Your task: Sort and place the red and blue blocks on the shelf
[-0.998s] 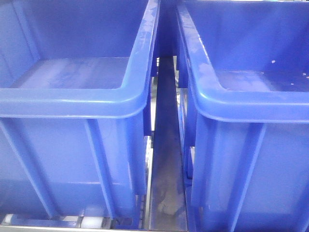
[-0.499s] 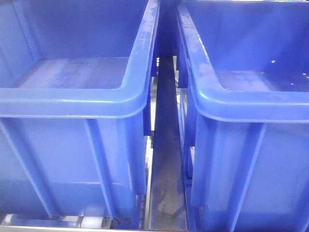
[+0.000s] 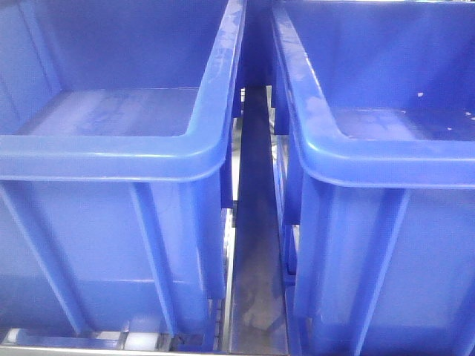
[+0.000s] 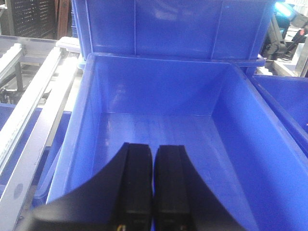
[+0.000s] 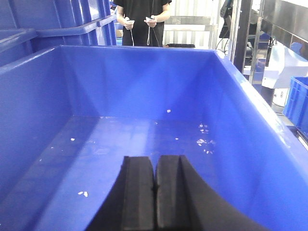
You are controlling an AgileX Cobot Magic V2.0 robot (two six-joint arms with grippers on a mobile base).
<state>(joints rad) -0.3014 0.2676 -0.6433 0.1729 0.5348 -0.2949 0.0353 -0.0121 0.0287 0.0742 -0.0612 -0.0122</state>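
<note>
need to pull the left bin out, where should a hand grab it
Probably take the left bin by its front rim: the thick rolled lip overhangs the wall, so fingers can hook it from above and in front. The side facing the right bin leaves only a narrow gap.

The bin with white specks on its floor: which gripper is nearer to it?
Right. The right gripper, jaws shut and empty, hangs over the speckled bin. The left gripper, also shut, is over the other bin.

Grey metal shelf (image 3: 256, 297): rail strip shows btwn two bins, roller rails at left (image 4: 29, 120).
</note>
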